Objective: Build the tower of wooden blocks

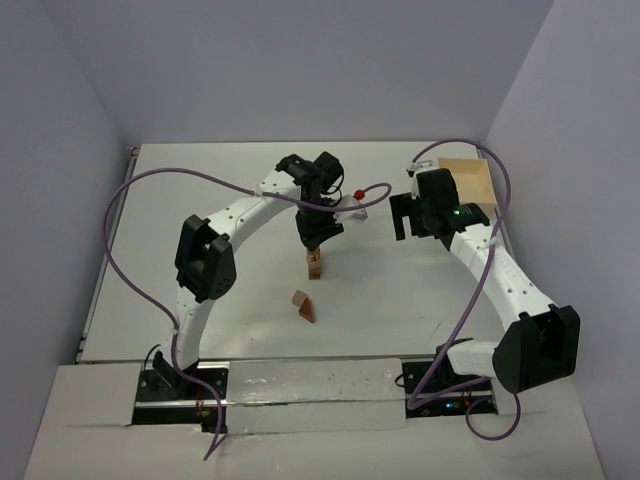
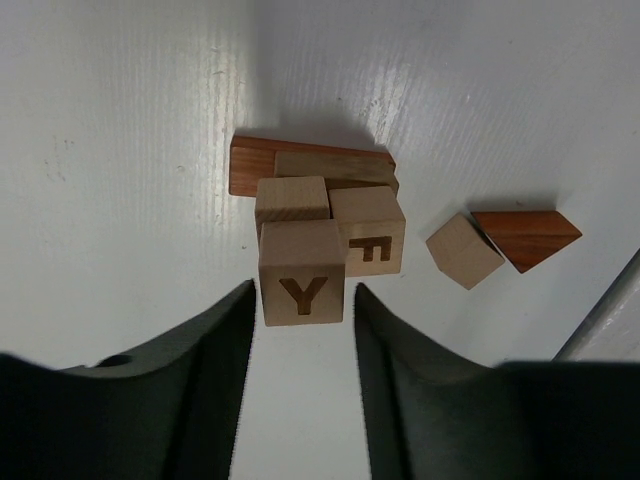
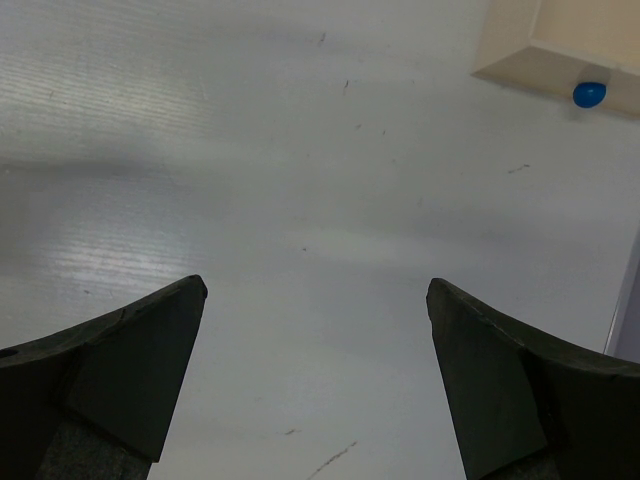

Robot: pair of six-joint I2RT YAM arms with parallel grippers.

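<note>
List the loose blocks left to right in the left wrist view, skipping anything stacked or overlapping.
plain tan cube → reddish-brown wedge

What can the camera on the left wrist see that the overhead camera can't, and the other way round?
Only the left wrist view: the letter on the Y cube, and a reddish-brown bar under a tan oblong.
Only the overhead view: the whole left arm and right arm, the open right gripper and a light-wood box.
Both: the block stack, the reddish-brown wedge, the white table, and the left gripper straddling the Y cube with slim gaps.
</note>
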